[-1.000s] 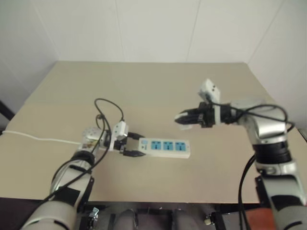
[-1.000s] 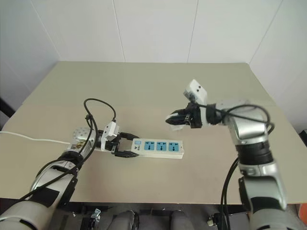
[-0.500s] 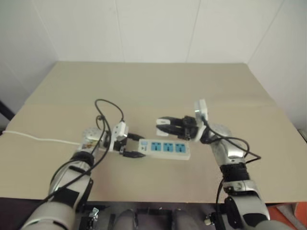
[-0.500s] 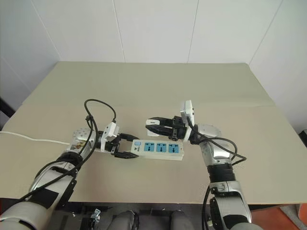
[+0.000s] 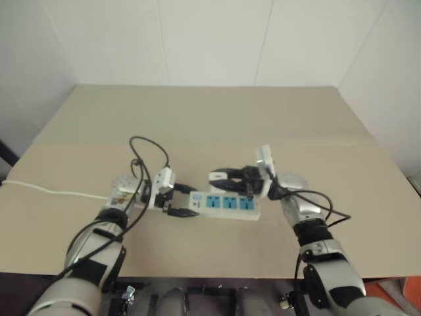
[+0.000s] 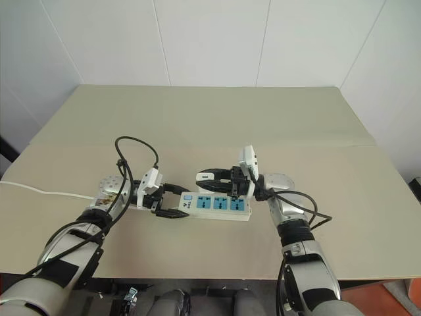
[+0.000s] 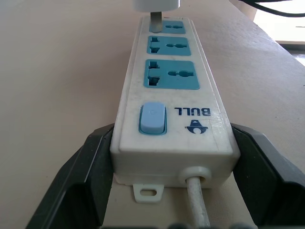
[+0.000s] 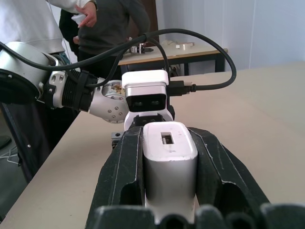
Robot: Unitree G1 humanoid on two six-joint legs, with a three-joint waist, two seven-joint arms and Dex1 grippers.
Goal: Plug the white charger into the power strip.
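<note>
left gripper (image 7: pixel 167 157) clamped on the switch end of the power strip (image 6: pixel 216 203), pinning it flat on the table (image 6: pixel 197 118). right gripper (image 8: pixel 170 157) closed around the white charger (image 8: pixel 170 164), held just above the strip; in the left wrist view, a prong (image 7: pixel 156 21) at the far outlet. probably mid-insertion: best to keep prongs square to the slots, press straight down, hold the strip steady, avoid tilting or sliding sideways.

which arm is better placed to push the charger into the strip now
Right. The right hand is shut on the white charger, and the charger's prong already sits over the far outlet of the power strip. The left hand is busy clamping the strip's switch end, steadying it.
</note>
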